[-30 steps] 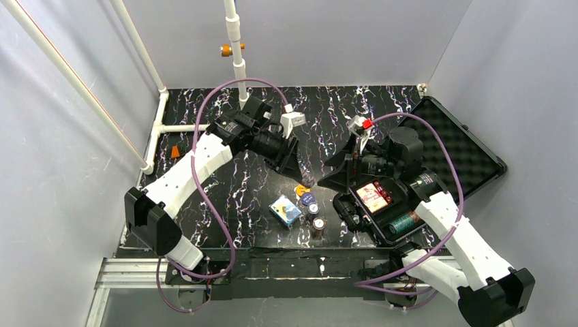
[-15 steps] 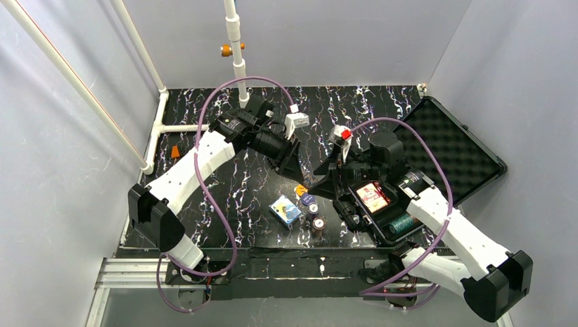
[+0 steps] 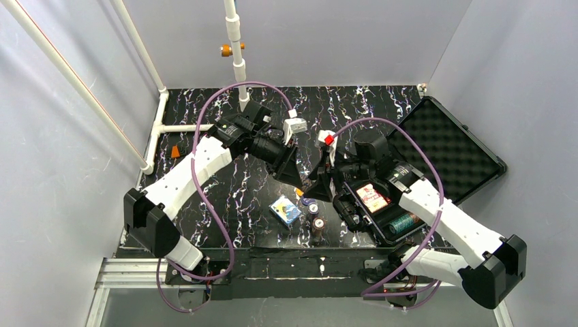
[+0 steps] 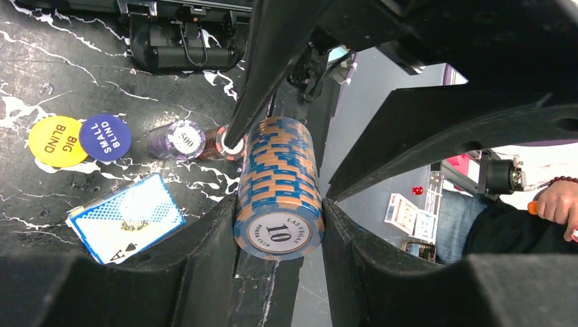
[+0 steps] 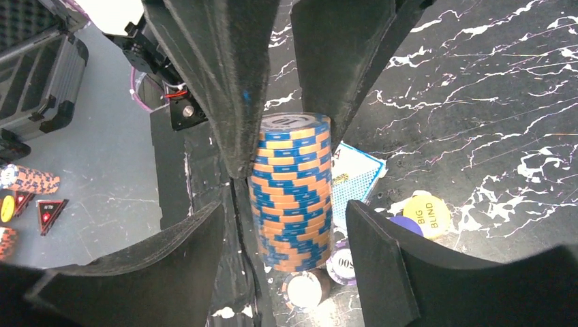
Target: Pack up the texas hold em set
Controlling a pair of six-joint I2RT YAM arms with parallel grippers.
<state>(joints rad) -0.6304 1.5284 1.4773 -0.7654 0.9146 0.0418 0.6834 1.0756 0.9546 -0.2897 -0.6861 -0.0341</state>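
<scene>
My left gripper [image 4: 279, 231] is shut on a blue-and-orange chip stack [image 4: 279, 184] and holds it above the table. My right gripper [image 5: 285, 225] is open, its jaws on either side of the same stack [image 5: 292, 191] without touching it. In the top view the two grippers meet left [image 3: 294, 174] and right [image 3: 320, 182], just left of the open black case [image 3: 349, 212]. The case holds a red deck [image 3: 372, 197] and a green chip stack [image 3: 403, 222]. On the table lie a blue deck [image 3: 285, 210], a yellow button [image 4: 54, 141], a blue button [image 4: 104, 137] and a purple chip stack [image 4: 183, 139].
The foam-lined lid [image 3: 450, 146] lies open at the right. A brownish chip stack [image 3: 318, 225] stands near the table's front edge. A white pipe frame [image 3: 163, 109] runs along the back left, with a small orange piece [image 3: 175, 152] beside it.
My right gripper has swung left from above the case to the left gripper, and its open jaws now flank the held chip stack. The left gripper shifted slightly.
</scene>
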